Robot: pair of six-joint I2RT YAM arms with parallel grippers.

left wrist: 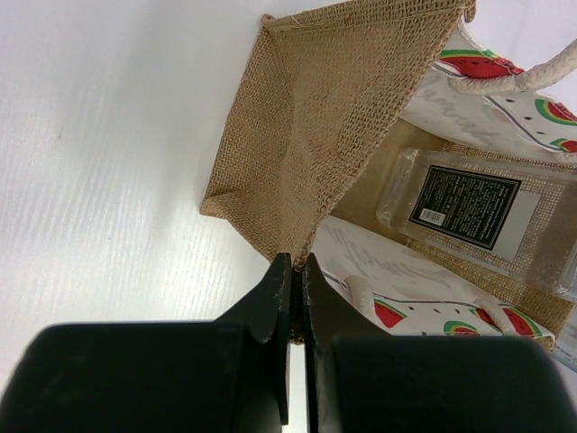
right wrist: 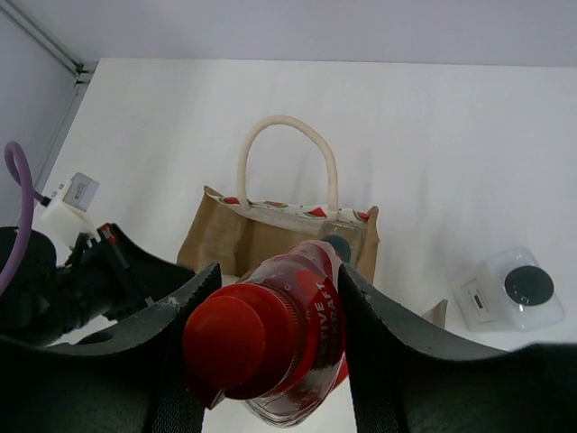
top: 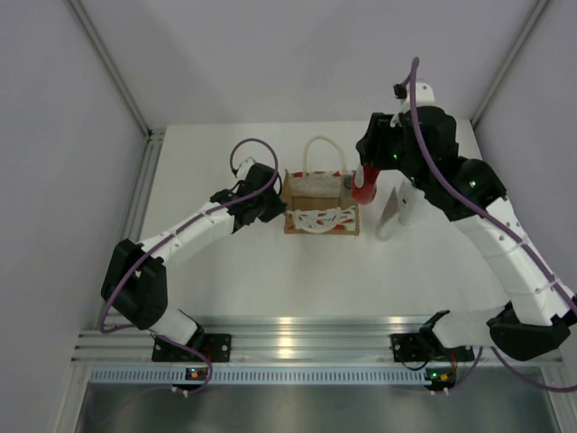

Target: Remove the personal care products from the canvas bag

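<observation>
The canvas bag [top: 320, 206] stands mid-table, its burlap side wall [left wrist: 334, 117] facing the left wrist camera. My left gripper [top: 268, 206] is shut on the bag's left rim edge [left wrist: 296, 262]. My right gripper [top: 365, 173] is shut on the red bottle [right wrist: 293, 329], held by its neck over the bag's right end [top: 363, 188]. The pale grey bottle [left wrist: 464, 209] with a black label stands inside the bag; its dark cap [right wrist: 339, 245] shows behind the red bottle. The white bottle with dark grey cap [right wrist: 516, 293] stands on the table right of the bag [top: 413, 207].
A pale pointed object [top: 389, 216] leans beside the white bottle; its tan tip shows in the right wrist view [right wrist: 438, 312]. White looped handles [top: 323, 149] rise from the bag. Walls enclose the table on three sides; a metal rail [top: 297, 347] runs along the near edge.
</observation>
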